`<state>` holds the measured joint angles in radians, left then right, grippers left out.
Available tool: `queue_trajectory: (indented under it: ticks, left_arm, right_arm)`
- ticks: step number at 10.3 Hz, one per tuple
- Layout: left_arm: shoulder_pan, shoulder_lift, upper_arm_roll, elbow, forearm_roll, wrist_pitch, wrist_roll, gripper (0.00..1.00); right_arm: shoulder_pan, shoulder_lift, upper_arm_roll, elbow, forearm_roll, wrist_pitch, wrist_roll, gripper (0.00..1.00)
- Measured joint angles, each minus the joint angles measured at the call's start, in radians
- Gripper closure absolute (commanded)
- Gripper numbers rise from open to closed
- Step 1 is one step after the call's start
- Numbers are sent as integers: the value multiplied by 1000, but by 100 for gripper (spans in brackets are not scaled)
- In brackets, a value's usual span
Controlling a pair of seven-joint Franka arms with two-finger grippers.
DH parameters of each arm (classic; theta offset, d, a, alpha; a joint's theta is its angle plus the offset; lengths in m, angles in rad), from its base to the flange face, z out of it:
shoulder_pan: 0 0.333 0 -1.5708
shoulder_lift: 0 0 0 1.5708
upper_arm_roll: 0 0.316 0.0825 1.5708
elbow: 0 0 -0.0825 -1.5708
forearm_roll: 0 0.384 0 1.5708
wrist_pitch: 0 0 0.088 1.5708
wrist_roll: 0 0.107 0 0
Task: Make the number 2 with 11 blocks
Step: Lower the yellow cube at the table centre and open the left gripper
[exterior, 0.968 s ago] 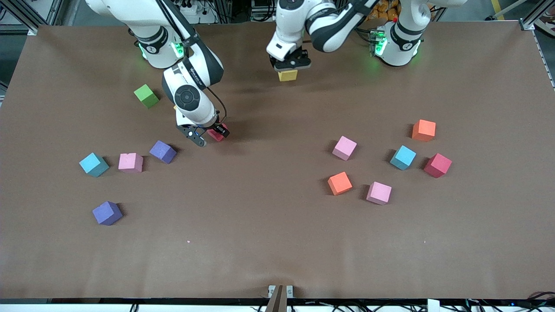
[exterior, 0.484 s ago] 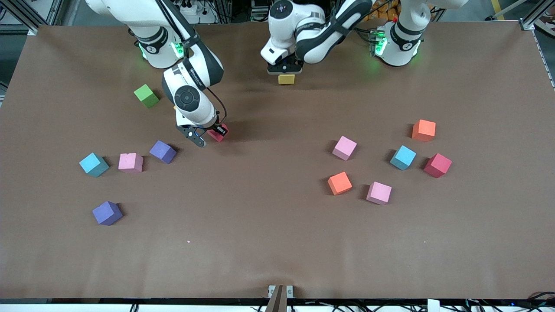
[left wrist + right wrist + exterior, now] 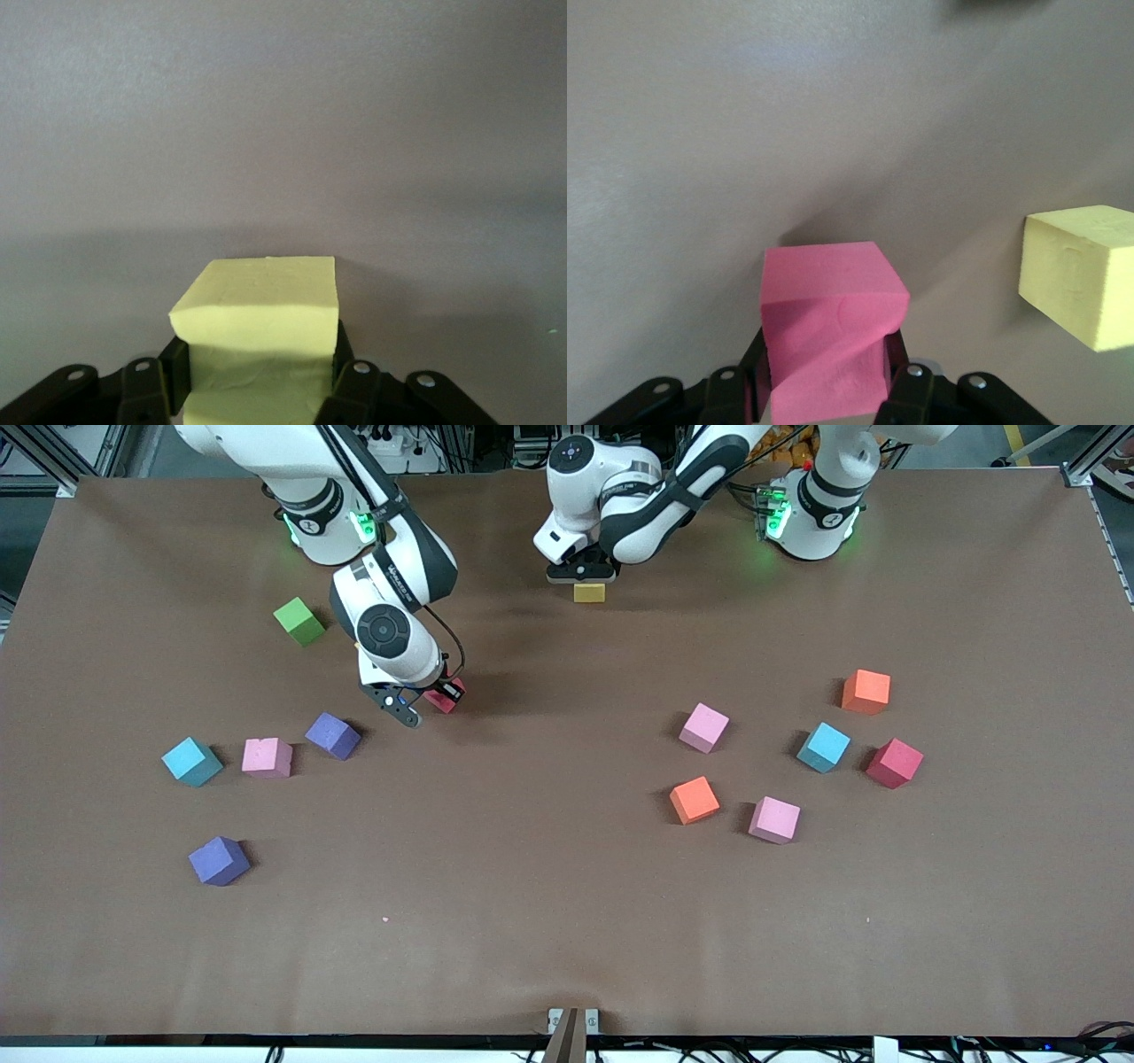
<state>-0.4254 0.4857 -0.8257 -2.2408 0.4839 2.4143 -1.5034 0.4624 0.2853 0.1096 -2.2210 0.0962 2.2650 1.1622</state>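
Note:
My left gripper [image 3: 586, 577] is shut on a yellow block [image 3: 589, 592], [image 3: 261, 310], held low at the table near the robots' edge, midway between the two bases. My right gripper [image 3: 431, 696] is shut on a red block [image 3: 441, 696], [image 3: 831, 328] that rests on the table; its fingers press both sides. Another yellow block [image 3: 1085, 273] lies close beside it, hidden under the right arm in the front view. Loose blocks lie in two groups: purple [image 3: 332, 735], pink [image 3: 267, 757], light blue [image 3: 191, 762] and purple [image 3: 218, 860]; pink [image 3: 704, 727], orange [image 3: 866, 691], light blue [image 3: 823, 747], red [image 3: 894, 763], orange [image 3: 694, 799] and pink [image 3: 773, 819].
A green cube [image 3: 299, 621] sits near the right arm's base. The brown table [image 3: 549, 886] stretches bare between the two groups of blocks and toward the front camera.
The right gripper has shut on the red block without moving off. The left gripper has come down toward the table with the yellow block.

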Motion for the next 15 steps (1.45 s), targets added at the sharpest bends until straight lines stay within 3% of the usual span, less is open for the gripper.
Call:
queue_trajectory:
  ticks: [3,7,8,9,12,15]
  left_arm:
    - [1,1,38,25,3,-13,45,100]
    - [-1,28,71,76,7,-43,63,100]
    - [-2,38,71,81,8,-43,63,29]
    - [-3,43,71,84,9,-45,64,0]
    - [-5,43,71,90,9,-57,64,0]
    - [-1,38,71,154,8,-161,55,0]
  right_arm:
    - [0,0,0,68,0,-66,-15,94]
    - [0,1,0,72,0,-70,-35,94]
    - [0,3,0,72,0,-70,-36,94]
    - [0,4,0,72,0,-70,-36,93]
    - [0,14,1,72,0,-71,-36,93]
    - [1,20,2,72,0,-70,-37,93]
